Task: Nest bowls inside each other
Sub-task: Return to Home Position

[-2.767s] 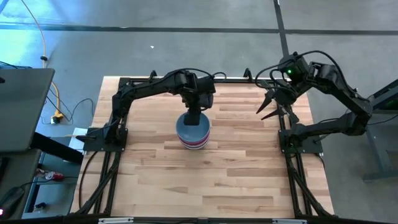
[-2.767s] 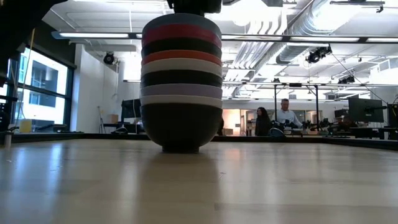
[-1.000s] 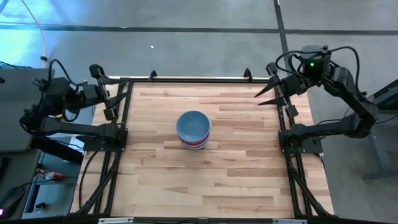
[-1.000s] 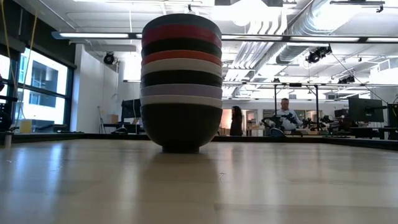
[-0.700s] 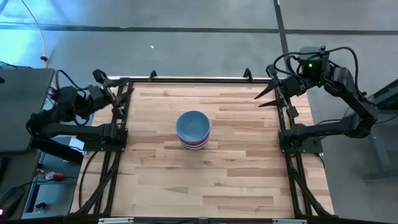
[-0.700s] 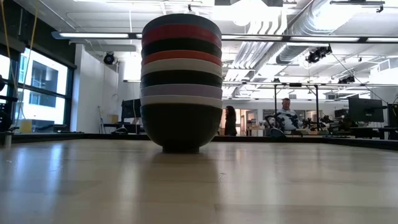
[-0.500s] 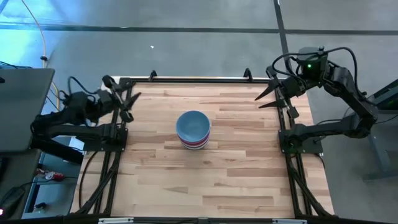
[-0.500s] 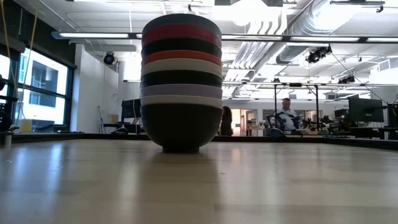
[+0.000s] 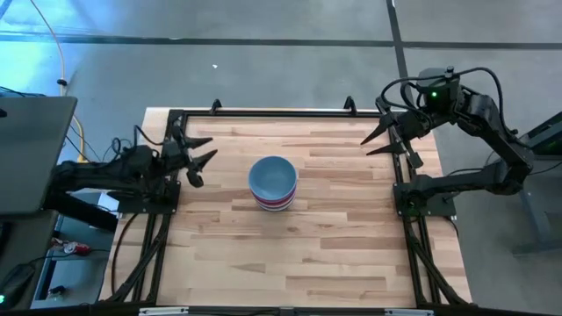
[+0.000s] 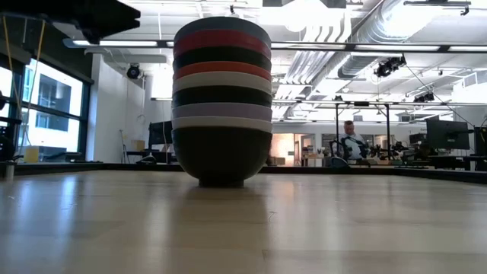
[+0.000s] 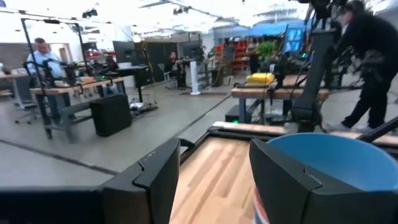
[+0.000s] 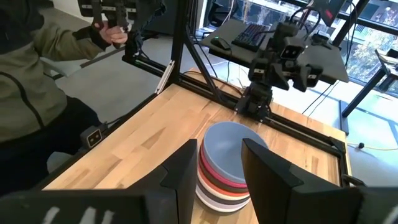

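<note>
**Bowls nested, arms retreating: a stray swing is the danger**

The stack of bowls [image 9: 273, 183] is standing a short way ahead of the left gripper [image 9: 202, 149], off to the right of where its fingertips point. The blue bowl [image 9: 273, 175] is sitting on top. The same stack is lying well ahead of the right gripper [image 9: 369, 146], which is waiting on the opposite side. Both grippers are carrying nothing, and their fingers are partly open.

The low view is showing the stack [image 10: 221, 99] rising tall on a narrow foot from the table [image 9: 334, 237]. The left gripper is aiming its partly open fingers past it. If that arm is swinging low on its way to rest, a fingertip could be catching the upper rims. That could be shoving the stack sideways or tipping the top bowls off, which seems the main risk.

Nearly three seconds ago the left gripper was right over the stack, touching its top. A second ago it was drawn back well behind its present spot, outside the table frame. Now it is reaching forward again, closer to the bowls. The right gripper is barely shifting, and the stack is keeping its place and order.
</note>
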`<action>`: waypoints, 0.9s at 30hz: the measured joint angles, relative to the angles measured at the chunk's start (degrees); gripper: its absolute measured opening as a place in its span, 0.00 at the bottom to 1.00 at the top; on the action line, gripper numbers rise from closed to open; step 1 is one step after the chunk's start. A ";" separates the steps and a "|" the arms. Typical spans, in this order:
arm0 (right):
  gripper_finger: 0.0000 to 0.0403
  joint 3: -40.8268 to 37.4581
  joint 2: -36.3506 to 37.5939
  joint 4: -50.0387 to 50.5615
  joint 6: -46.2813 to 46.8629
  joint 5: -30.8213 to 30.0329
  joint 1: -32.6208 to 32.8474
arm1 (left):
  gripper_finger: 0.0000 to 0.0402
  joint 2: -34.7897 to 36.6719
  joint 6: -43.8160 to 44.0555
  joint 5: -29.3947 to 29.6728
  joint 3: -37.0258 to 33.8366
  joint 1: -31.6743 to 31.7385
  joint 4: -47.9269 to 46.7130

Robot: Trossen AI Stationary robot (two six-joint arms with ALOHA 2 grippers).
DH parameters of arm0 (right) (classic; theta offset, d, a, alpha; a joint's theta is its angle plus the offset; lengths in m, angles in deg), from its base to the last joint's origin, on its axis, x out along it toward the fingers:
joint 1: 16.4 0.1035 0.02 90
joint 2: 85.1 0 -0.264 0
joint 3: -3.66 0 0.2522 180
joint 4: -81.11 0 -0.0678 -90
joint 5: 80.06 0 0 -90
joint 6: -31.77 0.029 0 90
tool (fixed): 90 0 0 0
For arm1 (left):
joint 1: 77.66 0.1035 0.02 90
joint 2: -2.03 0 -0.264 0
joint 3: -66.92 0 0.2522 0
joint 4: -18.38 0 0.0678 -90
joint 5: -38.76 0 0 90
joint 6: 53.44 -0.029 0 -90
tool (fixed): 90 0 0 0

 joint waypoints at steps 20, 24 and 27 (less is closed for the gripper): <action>0.29 0.00 -0.13 0.23 0.83 0.46 0.02 | 0.46 10.25 -7.88 0.67 -10.61 -14.84 4.32; 0.29 0.00 -0.13 0.61 0.83 0.50 0.02 | 0.46 14.82 -8.48 0.70 -12.82 -15.55 2.97; 0.29 0.00 -0.13 0.61 0.83 0.50 0.02 | 0.46 18.12 -9.58 0.57 -14.61 -15.87 3.37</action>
